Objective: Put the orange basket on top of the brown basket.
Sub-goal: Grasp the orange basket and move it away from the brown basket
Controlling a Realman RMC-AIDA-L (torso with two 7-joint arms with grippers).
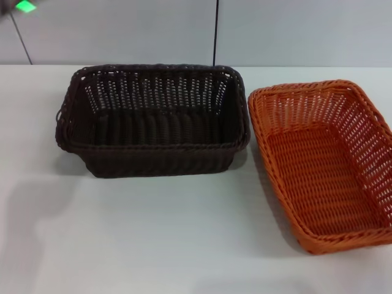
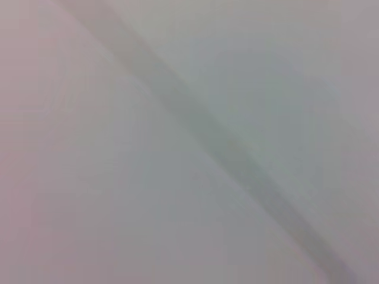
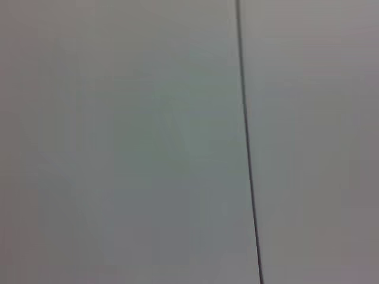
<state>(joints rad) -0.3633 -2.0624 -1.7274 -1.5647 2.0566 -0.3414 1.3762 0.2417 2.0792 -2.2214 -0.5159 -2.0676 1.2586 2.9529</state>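
The brown basket (image 1: 156,119) stands upright on the white table, left of centre in the head view. The orange basket (image 1: 324,162) stands upright on the table just to its right, turned at a slight angle, its far left rim corner close to the brown basket's right rim. Both baskets are empty. Neither gripper shows in any view. The two wrist views show only plain grey surface with a dark seam line, and no basket.
The white table (image 1: 153,239) extends in front of and to the left of the baskets. A grey panelled wall (image 1: 275,30) with dark vertical seams stands behind the table. The orange basket reaches the head view's right edge.
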